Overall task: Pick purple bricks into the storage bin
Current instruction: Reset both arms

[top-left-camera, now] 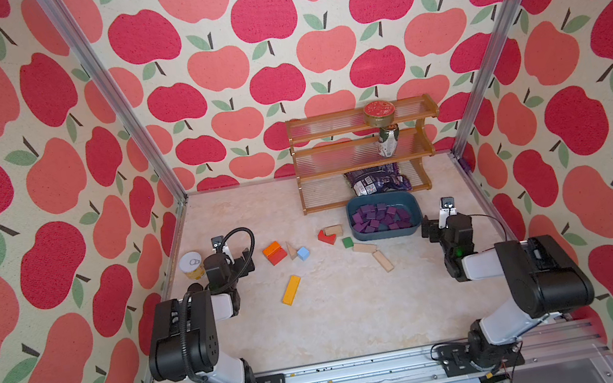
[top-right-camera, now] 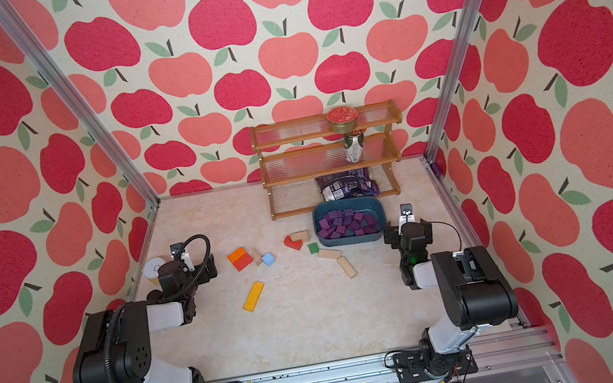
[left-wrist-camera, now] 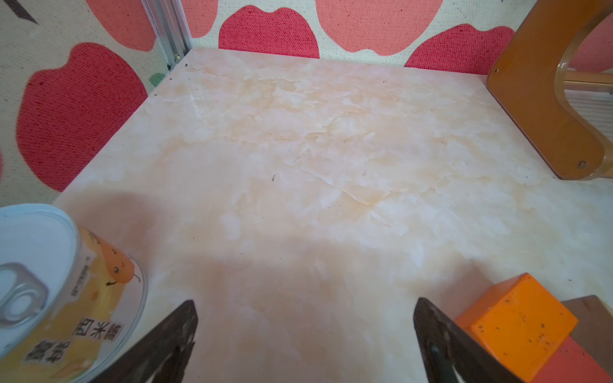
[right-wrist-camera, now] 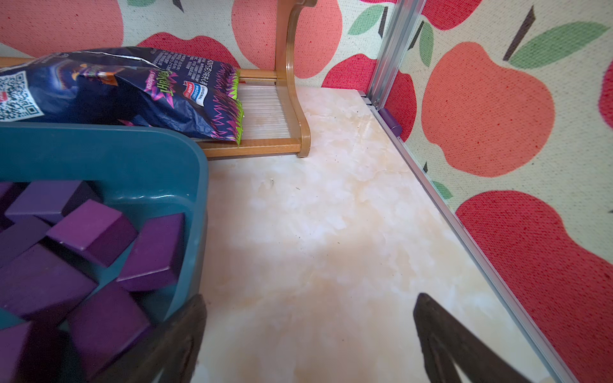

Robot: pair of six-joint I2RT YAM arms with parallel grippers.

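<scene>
At the back of the table (top-left-camera: 339, 322), a blue bin (top-left-camera: 385, 234) holds the heaped purple bricks (top-left-camera: 378, 217). The loose blocks (top-left-camera: 291, 290) are other colours, though a purple piece (right-wrist-camera: 389, 119) by the corner post (right-wrist-camera: 391, 49) may remain. Both the left gripper (left-wrist-camera: 305, 308) and right gripper (right-wrist-camera: 310, 305) hover empty, jaws spread.

Both top views: high, looking down over whole table (top-left-camera: 339, 322). Wrist cams: low, close behind left gripper (left-wrist-camera: 305, 308) & right gripper (right-wrist-camera: 308, 301), facing fwd; storage bin (right-wrist-camera: 132, 159) beside right gripper shared w/ top views.
</scene>
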